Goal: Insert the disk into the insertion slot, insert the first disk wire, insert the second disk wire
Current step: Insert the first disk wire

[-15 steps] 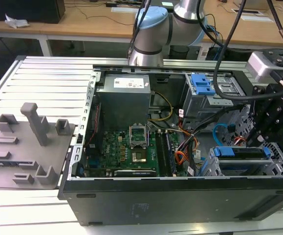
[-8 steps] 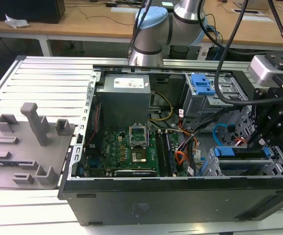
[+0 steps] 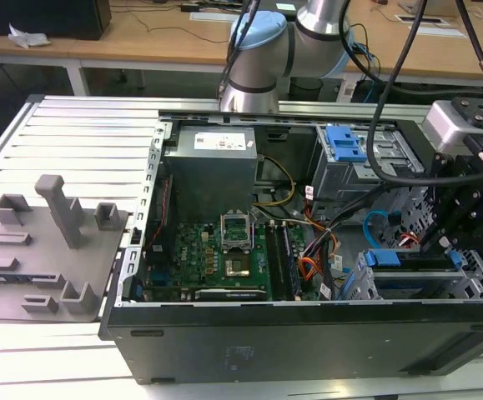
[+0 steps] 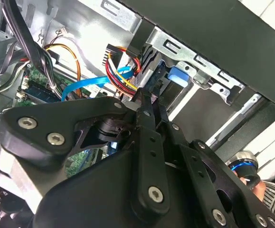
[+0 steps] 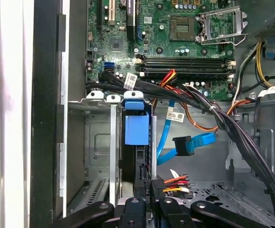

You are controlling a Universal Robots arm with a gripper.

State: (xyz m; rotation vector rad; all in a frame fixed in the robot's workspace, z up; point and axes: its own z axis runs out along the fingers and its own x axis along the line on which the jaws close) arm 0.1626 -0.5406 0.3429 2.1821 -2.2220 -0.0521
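Find the disk (image 5: 137, 129) seated edge-on in the insertion slot (image 5: 99, 142), directly ahead of the gripper (image 5: 146, 188). Read it as nearly closed, holding something thin, tips at the disk's near end. Note the second disk wire (image 5: 189, 145) loose alongside.

Soft, even room light is filling the open computer case (image 3: 308, 342).
Glare is bleaching the pale table slats (image 3: 83, 133) on the exterior view's left and the white ledge (image 5: 9, 95) in the first wrist view; shadow is gathering beneath the black cables (image 5: 232, 128).
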